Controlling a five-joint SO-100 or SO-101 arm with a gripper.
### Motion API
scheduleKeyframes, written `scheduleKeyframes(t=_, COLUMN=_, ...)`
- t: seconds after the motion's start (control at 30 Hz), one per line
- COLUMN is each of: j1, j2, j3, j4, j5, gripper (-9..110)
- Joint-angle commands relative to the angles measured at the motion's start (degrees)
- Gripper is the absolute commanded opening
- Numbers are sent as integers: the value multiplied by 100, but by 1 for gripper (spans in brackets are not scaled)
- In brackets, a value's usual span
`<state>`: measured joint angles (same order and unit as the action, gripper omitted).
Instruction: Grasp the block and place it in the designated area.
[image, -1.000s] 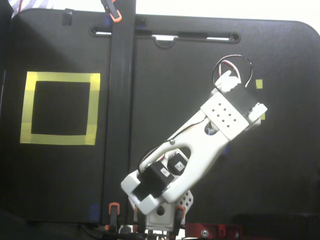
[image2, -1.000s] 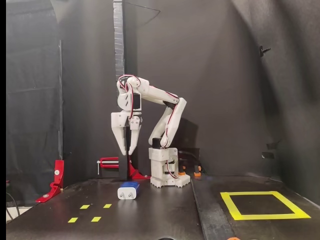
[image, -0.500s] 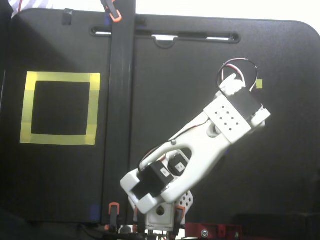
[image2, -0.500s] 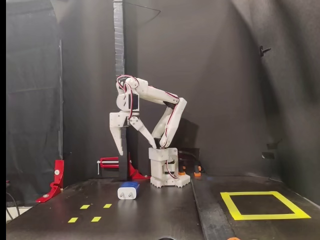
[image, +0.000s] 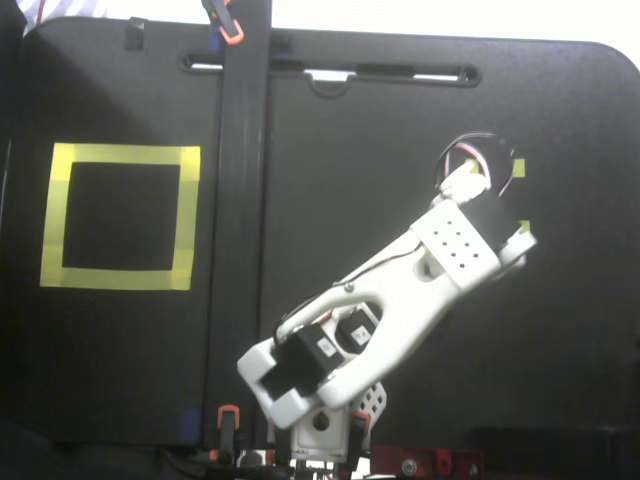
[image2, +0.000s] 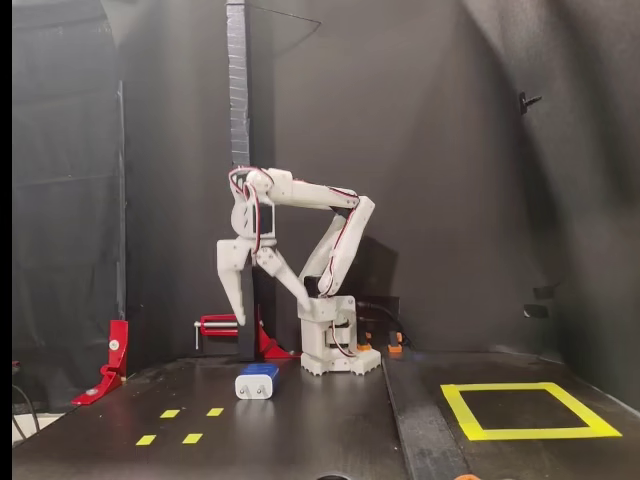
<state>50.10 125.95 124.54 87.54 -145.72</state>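
Black cloth and a black table (image2: 330, 420) fill the room, so the block (image2: 257, 383) stands out, sitting on the table at lower left of centre in the side-on fixed view, its blue top over a pale face; from above it is hidden under the arm. Straight above it, well clear, hangs the gripper (image2: 268, 306), its two fingers spread wide and pointing down, holding nothing. Just to the left of the block lie four little yellow marks (image2: 180, 425), and a red clamp (image2: 112, 358) sits at far left. Off at lower right of that view is the yellow square (image2: 527, 409), which shows at middle left (image: 121, 216) in the fixed view from above, with nothing in it. As I read it, nothing is done yet: the descent, the grasp, the carry across and the release are all still to come.
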Motion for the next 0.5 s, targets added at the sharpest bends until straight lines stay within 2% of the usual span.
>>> scheduleKeyframes(t=0.0, j1=62, j2=132, j3=158, j4=-272, j5=26, gripper=43)
scheduleKeyframes(t=0.3, j1=211, j2=114, j3=1239, j4=-1635, j5=35, gripper=43)
scheduleKeyframes(t=0.47, j1=264, j2=53, j3=1362, j4=-1837, j5=35, gripper=43)
